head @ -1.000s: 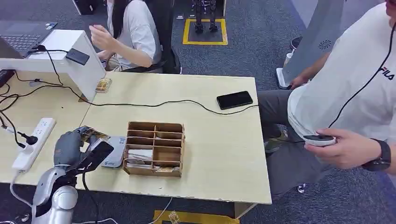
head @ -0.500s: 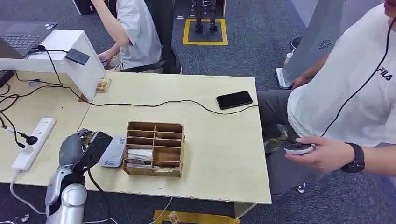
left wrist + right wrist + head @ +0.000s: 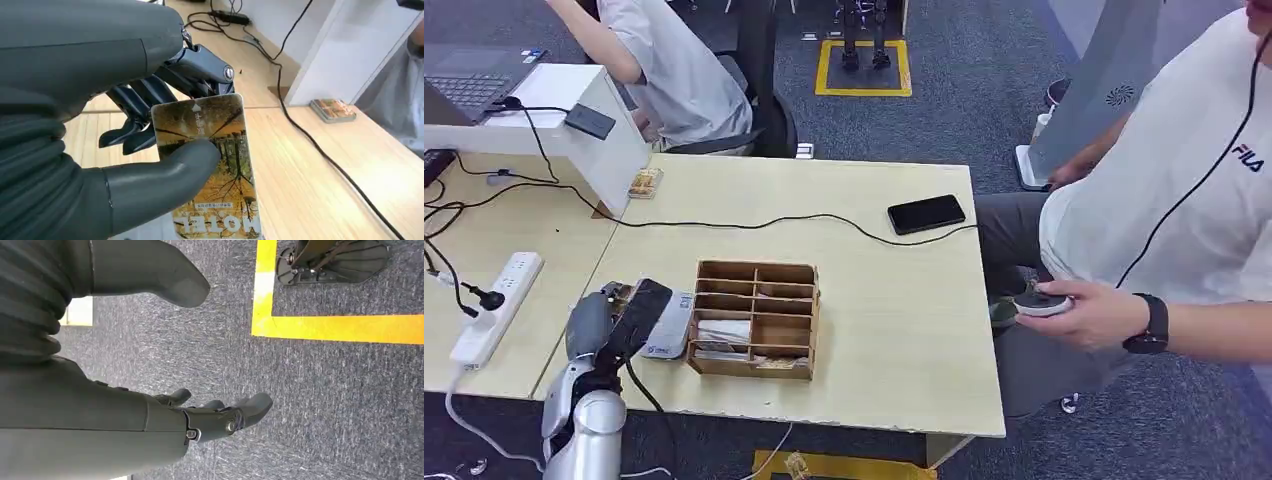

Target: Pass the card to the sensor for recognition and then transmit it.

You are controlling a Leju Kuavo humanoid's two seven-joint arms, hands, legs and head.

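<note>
1. Card (image 3: 212, 165): pinched in the left hand (image 3: 100, 125), thumb pressed on its printed face, dark fingers (image 3: 145, 100) behind its back edge. The print is an autumn-tree picture with "HOTEL" at one end.
2. In the head view the left hand (image 3: 599, 320) is at the desk's (image 3: 904, 330) near-left part, over the reader (image 3: 664, 325), a flat grey device just left of the box. Whether the card touches the reader I cannot tell.
3. Power strip (image 3: 494, 305): white, lying on the adjoining desk to the far left, a black plug in it.
4. Box (image 3: 756, 318): wooden, open-topped, split into compartments, standing just right of the reader; cards or papers lie in some of its compartments.
5. Cable (image 3: 754, 222): black, running across the desk from the left to the phone (image 3: 926, 214), which lies flat near the far right edge.
6. Person (image 3: 1164, 200) in a white shirt sits to the right of the desk, holding a small controller (image 3: 1039, 300).
7. Right hand (image 3: 200, 415): hanging over grey carpet, fingers apart, holding nothing.
</note>
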